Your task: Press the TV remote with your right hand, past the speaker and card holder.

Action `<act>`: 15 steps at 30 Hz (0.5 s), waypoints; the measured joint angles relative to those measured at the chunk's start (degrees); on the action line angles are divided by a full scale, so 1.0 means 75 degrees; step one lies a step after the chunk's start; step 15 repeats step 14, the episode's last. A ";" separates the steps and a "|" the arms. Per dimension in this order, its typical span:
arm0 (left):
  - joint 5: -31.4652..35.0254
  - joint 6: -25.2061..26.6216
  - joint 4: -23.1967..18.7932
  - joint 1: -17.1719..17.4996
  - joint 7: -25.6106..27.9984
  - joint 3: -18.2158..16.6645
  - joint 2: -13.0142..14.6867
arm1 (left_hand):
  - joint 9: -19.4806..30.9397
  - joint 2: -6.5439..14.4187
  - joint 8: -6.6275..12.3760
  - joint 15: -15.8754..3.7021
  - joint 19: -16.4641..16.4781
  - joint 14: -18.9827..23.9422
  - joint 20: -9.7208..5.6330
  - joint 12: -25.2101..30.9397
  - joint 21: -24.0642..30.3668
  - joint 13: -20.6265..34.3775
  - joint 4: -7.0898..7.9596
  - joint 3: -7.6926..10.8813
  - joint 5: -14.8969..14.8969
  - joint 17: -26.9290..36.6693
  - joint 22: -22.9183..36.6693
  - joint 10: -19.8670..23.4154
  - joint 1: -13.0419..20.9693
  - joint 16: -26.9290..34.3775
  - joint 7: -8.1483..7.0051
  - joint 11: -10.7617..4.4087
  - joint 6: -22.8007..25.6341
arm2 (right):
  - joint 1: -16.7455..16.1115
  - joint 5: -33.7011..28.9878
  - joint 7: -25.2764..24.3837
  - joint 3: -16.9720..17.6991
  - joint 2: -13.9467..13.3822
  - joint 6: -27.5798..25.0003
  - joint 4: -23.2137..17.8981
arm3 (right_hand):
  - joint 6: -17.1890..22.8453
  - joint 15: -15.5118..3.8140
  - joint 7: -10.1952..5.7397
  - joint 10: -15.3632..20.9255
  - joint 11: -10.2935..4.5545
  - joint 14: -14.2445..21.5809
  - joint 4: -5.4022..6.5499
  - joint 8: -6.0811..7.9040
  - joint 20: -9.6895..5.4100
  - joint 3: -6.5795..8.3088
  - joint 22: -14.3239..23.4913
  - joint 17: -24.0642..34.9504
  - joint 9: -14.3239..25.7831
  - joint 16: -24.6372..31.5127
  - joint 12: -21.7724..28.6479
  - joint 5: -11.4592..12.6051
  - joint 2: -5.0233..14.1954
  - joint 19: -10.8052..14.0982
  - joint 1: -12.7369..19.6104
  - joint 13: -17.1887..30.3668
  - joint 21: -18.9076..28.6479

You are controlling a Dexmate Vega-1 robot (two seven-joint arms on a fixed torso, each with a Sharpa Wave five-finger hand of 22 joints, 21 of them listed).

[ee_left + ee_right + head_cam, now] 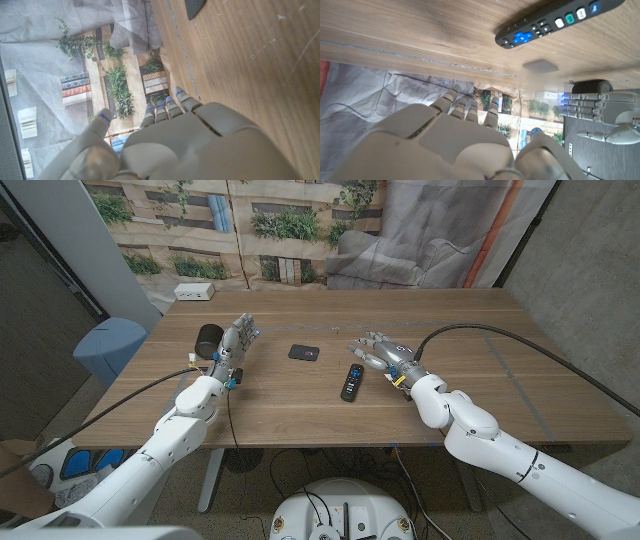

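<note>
The TV remote (pixel 350 381) lies flat on the wooden table (pixel 300 405), a little right of the middle, its long side running away from the robot (its blue and white buttons show plainly in the right wrist view (pixel 555 22)). Just beside it, on its right, the right hand (pixel 382 356) hovers with fingers spread and holds nothing; it does not touch the remote. Near the remote, further from the robot and to the left, lies the dark card holder (pixel 304 352), apart from both hands. Further left, the black cylindrical speaker (pixel 207 339) stands just beside the left hand (pixel 233 345), which stands upright, fingers apart and extended, gripping nothing. At the table's far left edge sits a white power strip (pixel 194 291).
</note>
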 measured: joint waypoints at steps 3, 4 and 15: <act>-0.0018 -0.0041 -0.0006 0.0030 -0.0029 -0.0031 0.0019 | 0.0000 0.0000 0.0000 0.0000 0.0000 0.0000 0.0000 0.0000 0.0000 0.0000 0.0000 0.0000 0.0000 0.0000 0.0000 0.0000 0.0000 0.0000 0.0000 0.0000 0.0000 | -0.0018 0.0258 -0.0148 0.0114 0.0025 0.0070 0.0042 | -0.0065 -0.0041 -0.0022 0.0004 0.0003 0.0041 -0.0020 -0.0019 -0.0029 0.0021 0.0000 -0.0004 0.0000 0.0000 0.0000 0.0000 -0.0059 0.0029 0.0061 0.0000 0.0000; -0.0033 -0.0070 -0.0010 0.0050 -0.0059 -0.0049 0.0034 | 0.0000 0.0000 0.0000 0.0000 0.0000 0.0000 0.0000 0.0000 0.0000 0.0000 0.0000 0.0000 0.0000 0.0000 0.0000 0.0000 0.0000 0.0000 0.0000 0.0000 0.0000 | -0.0021 0.0340 -0.0186 0.0150 0.0031 0.0091 0.0064 | -0.0132 -0.0041 -0.0031 0.0003 0.0003 0.0041 -0.0020 -0.0045 -0.0057 0.0021 0.0000 -0.0004 0.0000 0.0000 0.0000 0.0000 -0.0058 0.0057 0.0062 0.0000 0.0000; -0.0110 -0.0186 0.0016 0.0139 -0.0172 -0.0122 0.0075 | 0.0000 0.0000 0.0000 0.0000 0.0000 0.0000 0.0000 0.0000 0.0000 0.0000 -0.0030 0.0030 0.0000 0.0000 0.0000 0.0000 0.0001 0.0000 0.0000 0.0000 -0.0001 | -0.0066 0.1244 -0.0549 0.0491 0.0052 0.0235 0.0207 | -0.0402 -0.0040 -0.0006 0.0140 0.0057 0.0231 -0.0095 -0.0062 -0.0043 0.0095 0.0000 -0.0077 0.0001 0.0000 0.0000 0.0000 0.0012 0.0260 0.0131 0.0000 0.0000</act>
